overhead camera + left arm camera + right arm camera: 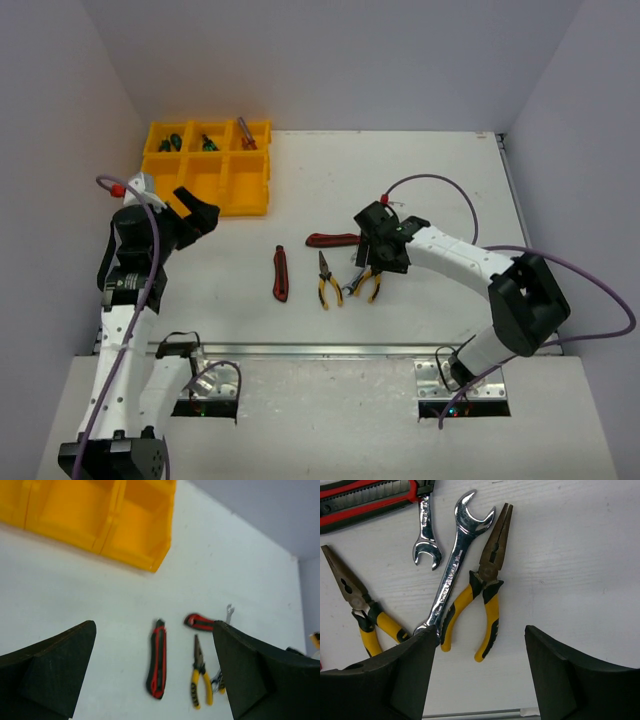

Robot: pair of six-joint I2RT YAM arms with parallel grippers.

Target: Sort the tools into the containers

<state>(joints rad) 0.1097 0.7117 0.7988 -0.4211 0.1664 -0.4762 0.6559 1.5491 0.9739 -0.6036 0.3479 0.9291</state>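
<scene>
The yellow tray (235,190) stands at the back left; its back compartments hold green-handled screwdrivers (170,143) and another tool (246,133). A red-black utility knife (281,273) lies mid-table, with yellow-handled pliers (327,282) to its right and a red-handled tool (332,240) behind them. My right gripper (385,252) is open and empty just above a second pair of yellow pliers (482,587) and two silver wrenches, one long (452,565) and one short (426,540). My left gripper (200,215) is open and empty, raised near the tray's front edge.
In the left wrist view the tray's front compartments (135,530) show no tools, and the knife (158,658) and pliers (200,675) lie on the table beyond the fingers. A metal rail (330,350) runs along the table's near edge. Walls close in the back and sides.
</scene>
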